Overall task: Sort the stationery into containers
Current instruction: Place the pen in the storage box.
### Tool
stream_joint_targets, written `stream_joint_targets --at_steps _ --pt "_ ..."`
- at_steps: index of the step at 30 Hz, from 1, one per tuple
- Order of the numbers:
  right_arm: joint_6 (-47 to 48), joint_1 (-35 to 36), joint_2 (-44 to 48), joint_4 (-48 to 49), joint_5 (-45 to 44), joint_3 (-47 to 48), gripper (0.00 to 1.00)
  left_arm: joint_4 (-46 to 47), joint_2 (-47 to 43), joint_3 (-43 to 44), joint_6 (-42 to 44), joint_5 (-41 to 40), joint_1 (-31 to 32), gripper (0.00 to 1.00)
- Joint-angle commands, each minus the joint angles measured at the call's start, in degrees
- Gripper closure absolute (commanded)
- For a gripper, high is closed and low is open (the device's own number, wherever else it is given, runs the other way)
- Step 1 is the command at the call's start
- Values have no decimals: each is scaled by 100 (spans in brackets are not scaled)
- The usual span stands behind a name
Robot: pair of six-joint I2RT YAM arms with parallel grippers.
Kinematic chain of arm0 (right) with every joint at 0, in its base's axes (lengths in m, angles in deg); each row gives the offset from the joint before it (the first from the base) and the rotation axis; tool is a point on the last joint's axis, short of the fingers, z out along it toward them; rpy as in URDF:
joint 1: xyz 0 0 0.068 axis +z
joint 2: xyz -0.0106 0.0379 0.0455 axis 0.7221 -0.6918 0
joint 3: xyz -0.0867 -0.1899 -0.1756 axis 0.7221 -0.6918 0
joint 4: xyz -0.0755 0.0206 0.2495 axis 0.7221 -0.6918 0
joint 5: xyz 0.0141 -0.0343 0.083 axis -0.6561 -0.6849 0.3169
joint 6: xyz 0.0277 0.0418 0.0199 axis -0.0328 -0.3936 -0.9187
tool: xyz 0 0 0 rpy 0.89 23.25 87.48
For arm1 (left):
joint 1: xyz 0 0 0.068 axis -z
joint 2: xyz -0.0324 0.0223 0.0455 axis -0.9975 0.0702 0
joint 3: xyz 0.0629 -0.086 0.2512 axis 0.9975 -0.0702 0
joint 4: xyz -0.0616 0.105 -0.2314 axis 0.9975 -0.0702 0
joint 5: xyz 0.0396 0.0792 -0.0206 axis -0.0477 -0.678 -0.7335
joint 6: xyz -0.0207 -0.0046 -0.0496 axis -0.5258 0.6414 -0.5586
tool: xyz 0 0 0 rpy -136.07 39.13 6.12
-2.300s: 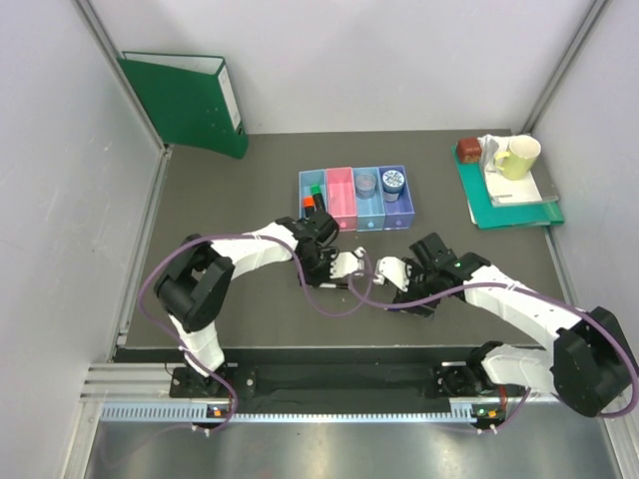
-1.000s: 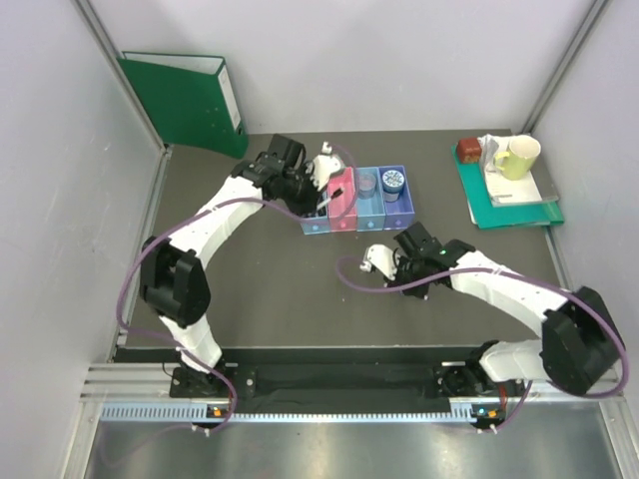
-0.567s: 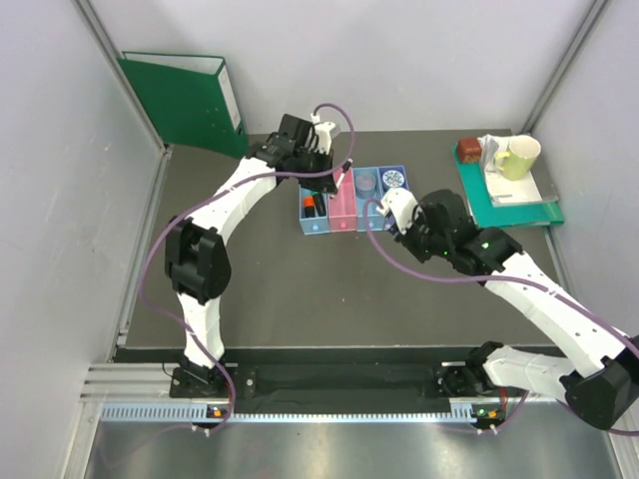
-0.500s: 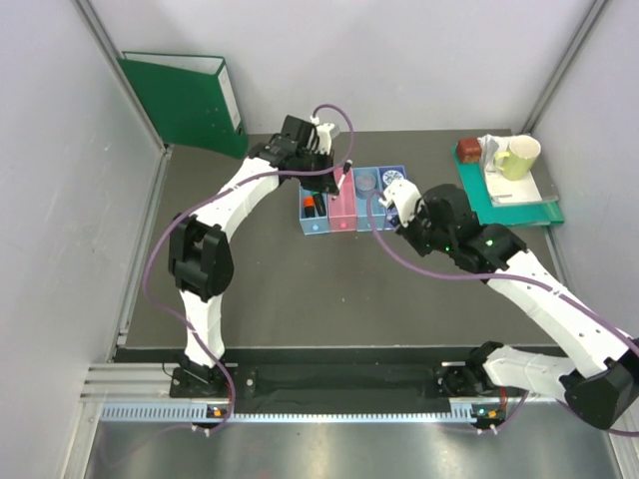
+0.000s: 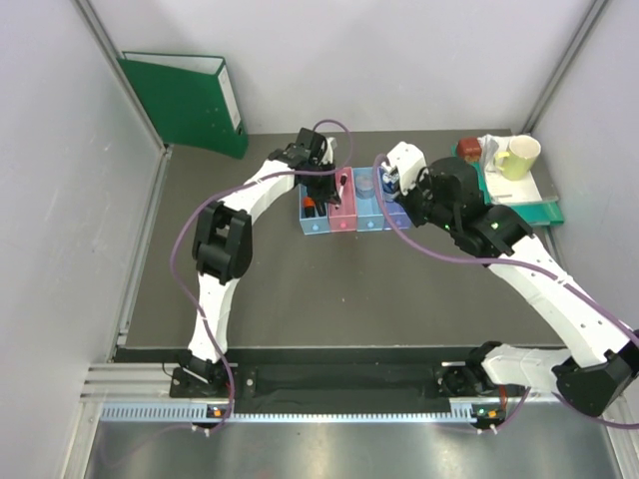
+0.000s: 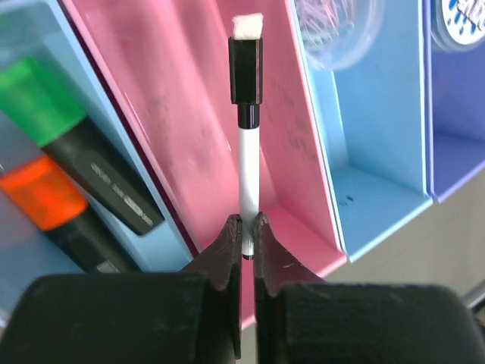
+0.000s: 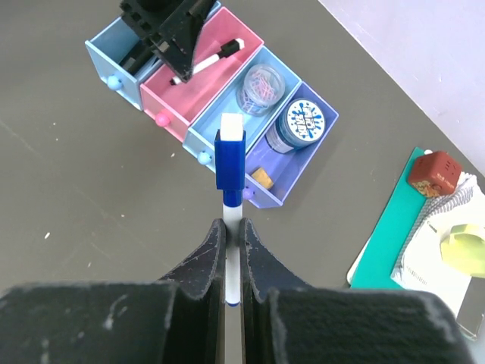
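Observation:
The containers [image 5: 342, 212] are a row of four joined bins. My left gripper [image 6: 248, 231] is shut on the tail of a white pen with a black cap [image 6: 247, 159], which slants down into the pink bin [image 6: 174, 114]. The green-capped highlighter [image 6: 45, 98] and the orange-capped highlighter [image 6: 45, 201] lie in the light blue bin beside it. My right gripper [image 7: 233, 235] is shut on a white pen with a blue cap [image 7: 229, 163], held high over the row. The clear cup [image 7: 260, 87] sits in the blue bin. The round tub [image 7: 305, 125] and the tan block [image 7: 263, 177] are in the purple bin [image 7: 299, 171].
A green binder [image 5: 185, 100] leans on the back wall at the left. At the back right a teal tray [image 5: 514, 208] carries a yellow-green mug [image 5: 517, 155], papers and a red-brown block [image 5: 468, 150]. Both arms crowd over the bins.
Both arms have carried their pens from the middle of the table to the bins. The left reached into the pink bin; the right rose above the blue and purple bins.

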Motion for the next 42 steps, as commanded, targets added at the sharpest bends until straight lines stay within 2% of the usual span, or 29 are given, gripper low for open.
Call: stream_joint_targets --at_steps 1,2,5,7,13,19,25,29,32,37,42 --pt "-242 -59 -144 281 90 425 100 385 158 451 -94 -106 -43 89" --pt "-260 -59 -170 281 116 486 100 403 185 477 -103 -80 -43 83" --pt "-286 -42 -276 255 204 557 100 430 221 495 -59 8 -51 76" --pt "-365 -42 -390 290 283 574 100 438 177 469 -41 78 -69 62" --pt "-559 -41 -838 545 301 749 100 544 -209 346 11 421 -148 35" --pt "-883 -129 -1619 686 310 1521 100 482 -1042 93 195 702 -332 34" --pt "-1428 -314 -2586 914 310 2251 100 141 -2317 -927 1784 922 -491 26" --pt "-1736 -428 -3254 1037 538 2613 100 -299 -2916 -1332 2953 625 -543 21" --pt "-1965 -454 -3816 1011 916 2955 100 -344 -3417 -1754 3393 501 -605 17" --pt "-2105 -498 -4818 818 1241 3588 100 -405 -4233 -2413 3790 387 -640 14" --pt "-2150 -534 -5425 879 1444 3686 100 -546 -4692 -2703 3984 255 -666 11"
